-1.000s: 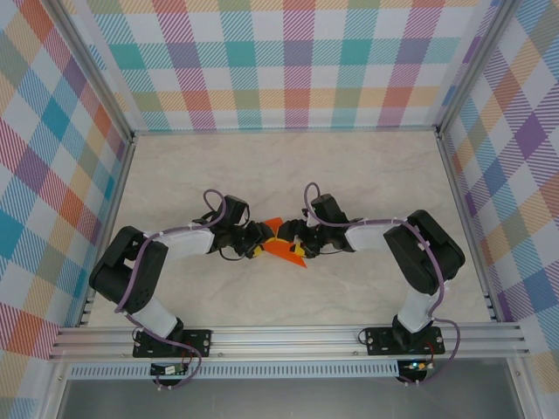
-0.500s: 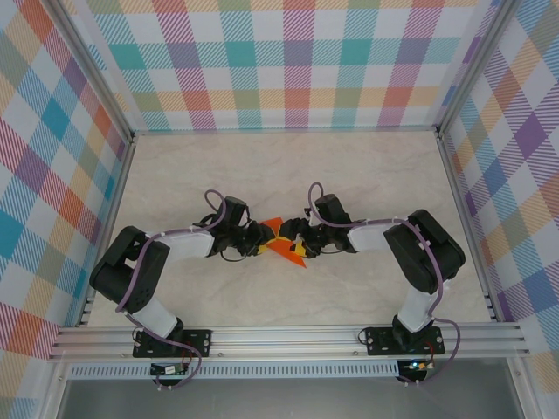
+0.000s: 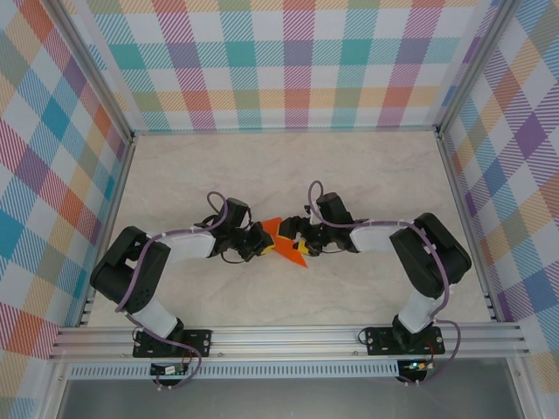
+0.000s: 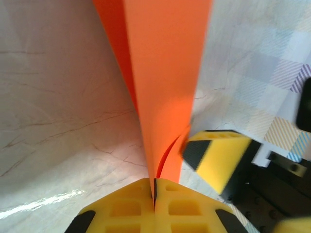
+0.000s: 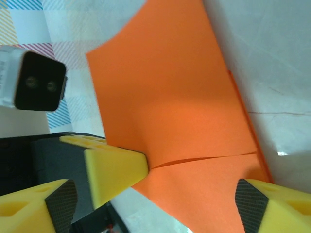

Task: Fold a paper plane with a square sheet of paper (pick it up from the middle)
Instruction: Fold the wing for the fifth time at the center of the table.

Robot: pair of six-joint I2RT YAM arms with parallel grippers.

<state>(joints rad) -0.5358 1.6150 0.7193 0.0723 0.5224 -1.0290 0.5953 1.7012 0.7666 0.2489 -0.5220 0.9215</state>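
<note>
Since a second ago, the left claw (image 3: 262, 243) has clenched onto the paper (image 3: 286, 239), while the right claw (image 3: 302, 245) has spread wider and let go. Both arms have crept a little to the right, and the paper went with them.

The paper is partly folded and sits at the middle of the surface (image 3: 376, 175), between the two claws. This looks like a handover: the left side pins the fold so the work cannot spring open, which leaves the right side free to move to a new hold.

From above, the paper is a small orange wedge half hidden by the two wrists, and neither grip can be read. The left wrist view settles it. There the left claw (image 4: 154, 188) has its fingers pressed together on the paper (image 4: 165, 73), which stands up from the pinch as a narrow folded strip, and one yellow right finger (image 4: 216, 160) hangs just beside it.

The right wrist view gives the broad face of the paper (image 5: 170, 107), with a crease (image 5: 204, 158) running across it to the left fingertip (image 5: 119, 170). It also shows the right claw (image 5: 153, 196) released, its fingers standing wide on either side of the paper.
</note>
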